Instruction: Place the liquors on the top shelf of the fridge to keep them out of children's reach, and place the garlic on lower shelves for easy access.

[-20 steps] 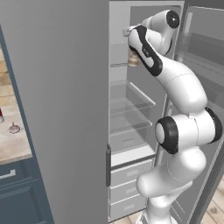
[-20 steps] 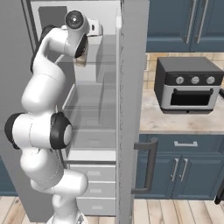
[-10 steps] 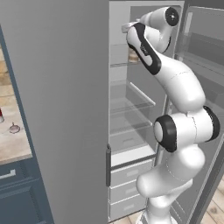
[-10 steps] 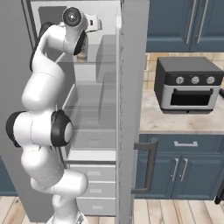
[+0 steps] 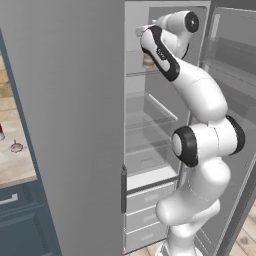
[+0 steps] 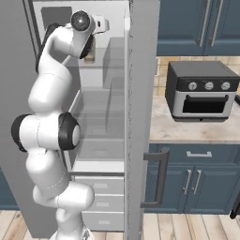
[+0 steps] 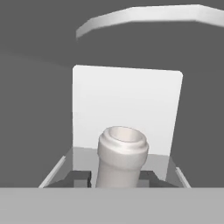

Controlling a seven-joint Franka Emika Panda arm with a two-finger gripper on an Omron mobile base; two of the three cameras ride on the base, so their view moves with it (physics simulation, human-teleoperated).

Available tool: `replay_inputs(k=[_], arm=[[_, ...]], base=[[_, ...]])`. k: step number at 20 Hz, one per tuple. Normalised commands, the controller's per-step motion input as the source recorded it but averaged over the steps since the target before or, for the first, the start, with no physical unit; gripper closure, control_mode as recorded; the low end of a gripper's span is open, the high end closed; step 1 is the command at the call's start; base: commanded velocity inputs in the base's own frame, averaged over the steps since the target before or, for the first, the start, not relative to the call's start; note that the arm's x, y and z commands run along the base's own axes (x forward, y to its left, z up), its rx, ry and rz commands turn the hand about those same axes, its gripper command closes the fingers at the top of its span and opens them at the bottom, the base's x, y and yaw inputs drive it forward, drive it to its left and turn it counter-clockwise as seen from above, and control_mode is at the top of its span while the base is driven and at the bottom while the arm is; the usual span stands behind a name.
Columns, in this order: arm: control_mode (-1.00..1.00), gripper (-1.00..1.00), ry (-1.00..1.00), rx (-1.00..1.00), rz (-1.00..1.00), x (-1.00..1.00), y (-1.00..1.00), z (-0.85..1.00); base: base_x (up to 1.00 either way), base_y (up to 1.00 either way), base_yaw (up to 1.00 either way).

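One fridge (image 5: 75,125), doors open. One greyish-brown bottle (image 5: 148,60) inside, at 12 o'clock of left base view; its pale neck (image 7: 121,157) sat at 6 o'clock of hand view. Three white drawers (image 5: 145,215). One garlic bulb (image 5: 16,147) on counter (image 5: 15,167), at 9 o'clock. One toaster oven (image 6: 204,91), at 3 o'clock of right base view.

The grey fridge (image 5: 65,100) is standing with its doors open. A greyish-brown liquor bottle (image 5: 148,60) is sitting upright just above the top shelf (image 5: 137,73), at about 12 o'clock in the open compartment; seen from above, its pale round neck (image 7: 121,157) is pointing up. Clear lower shelves (image 5: 150,122) are lying beneath. At 9 o'clock, on a counter, the tiny garlic (image 5: 16,147) is resting.
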Motion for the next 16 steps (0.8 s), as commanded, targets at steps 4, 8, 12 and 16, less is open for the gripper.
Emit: replay_inputs(k=[4,8,12,16], arm=[[-1.00,1.00,-0.03,0.00,0.08,0.38,0.00,-0.09],[-1.00,1.00,0.07,0.00,0.06,0.40,0.00,-0.16],[-1.00,1.00,0.04,0.00,0.05,0.42,0.00,-0.15],[-1.00,1.00,0.00,0.00,0.06,0.36,0.00,-0.24]], base=[[0.00,0.00,0.00],[0.00,0.00,0.00],[0.00,0.00,0.00],[0.00,0.00,0.00]])
